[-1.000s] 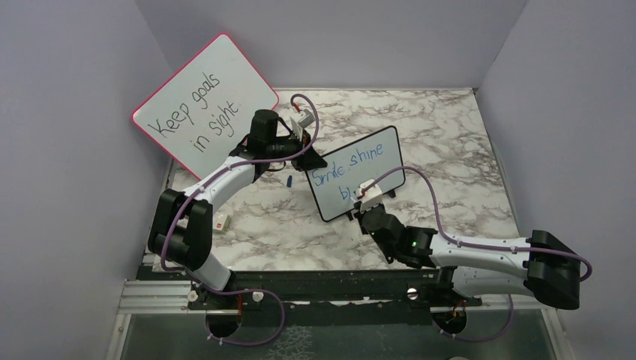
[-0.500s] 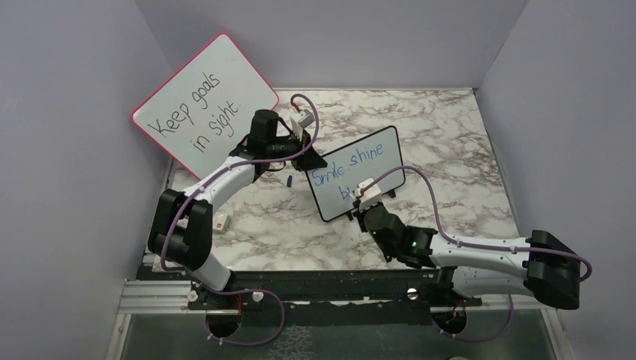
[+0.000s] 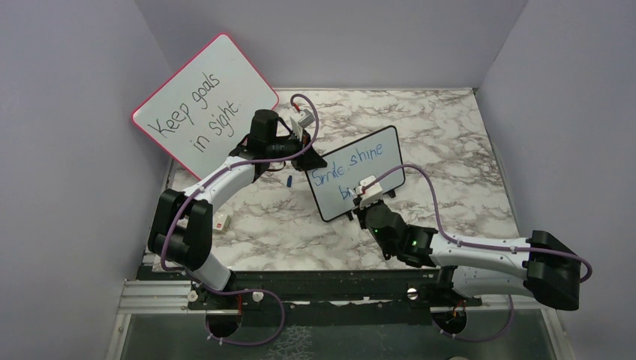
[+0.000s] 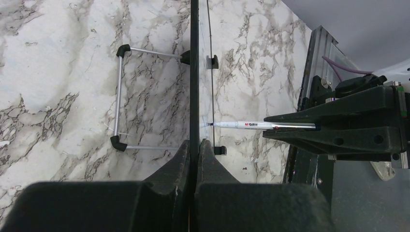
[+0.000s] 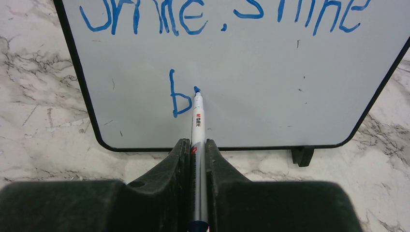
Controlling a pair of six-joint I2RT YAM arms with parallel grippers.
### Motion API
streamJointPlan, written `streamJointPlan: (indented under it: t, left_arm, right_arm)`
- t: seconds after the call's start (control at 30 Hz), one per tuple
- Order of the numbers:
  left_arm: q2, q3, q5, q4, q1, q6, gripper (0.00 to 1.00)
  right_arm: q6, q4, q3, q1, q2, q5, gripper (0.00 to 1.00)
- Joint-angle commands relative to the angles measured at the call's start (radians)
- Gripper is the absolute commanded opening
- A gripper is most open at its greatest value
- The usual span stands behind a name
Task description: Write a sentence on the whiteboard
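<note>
Partway through: the blue handwritten sentence (image 3: pixel 350 166) fills one line of the small rectangular black-framed whiteboard (image 5: pixel 290 87) and starts a second.
So far it reads "Smile, shine" with a lone "b" beneath. The whiteboard stands upright on its little feet near the middle of the marble-patterned desk (image 3: pixel 450 135), its face turned toward the near edge. Just right of the "b", the blue tip of a slim white marker (image 5: pixel 198 121) touches the board at a small blue mark. The right gripper (image 5: pixel 196 142) is closed snugly around the marker's barrel. The left gripper (image 4: pixel 195 145) is clamped tight on the whiteboard's left edge. A small blue cap (image 3: pixel 289 181) lies on the desk just left of the whiteboard. A larger red-framed board (image 3: pixel 206 105) leans at the far left corner.
</note>
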Motion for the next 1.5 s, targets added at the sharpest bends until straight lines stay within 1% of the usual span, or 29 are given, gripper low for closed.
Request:
streamJointPlan:
  t: [0.0,0.33,0.57,0.83,0.97,1.13,1.47]
  left_arm:
    - [0.004,-0.001,-0.04,-0.052,-0.015,0.079,0.0]
    - [0.005,0.0,-0.045,-0.054,-0.015,0.08,0.0]
    - [0.004,0.004,-0.052,-0.059,-0.015,0.08,0.0]
    - [0.01,0.011,-0.068,-0.069,-0.015,0.082,0.0]
    - [0.011,0.011,-0.069,-0.069,-0.015,0.082,0.0]
    - [0.009,0.009,-0.069,-0.069,-0.015,0.082,0.0]
    - [0.011,0.008,-0.069,-0.069,-0.015,0.081,0.0]
  right_arm:
    - [-0.002,0.038,-0.013,-0.022,0.004,0.038,0.01]
    - [0.033,-0.011,-0.017,-0.035,-0.016,0.058,0.01]
    - [0.055,-0.055,-0.008,-0.036,-0.032,0.032,0.01]
    - [0.08,-0.124,0.0,-0.036,-0.095,-0.011,0.01]
    - [0.068,-0.098,-0.017,-0.036,-0.129,-0.014,0.01]
    - [0.055,-0.077,-0.024,-0.036,-0.106,0.017,0.01]
    - [0.042,-0.011,-0.047,-0.049,-0.102,0.003,0.01]
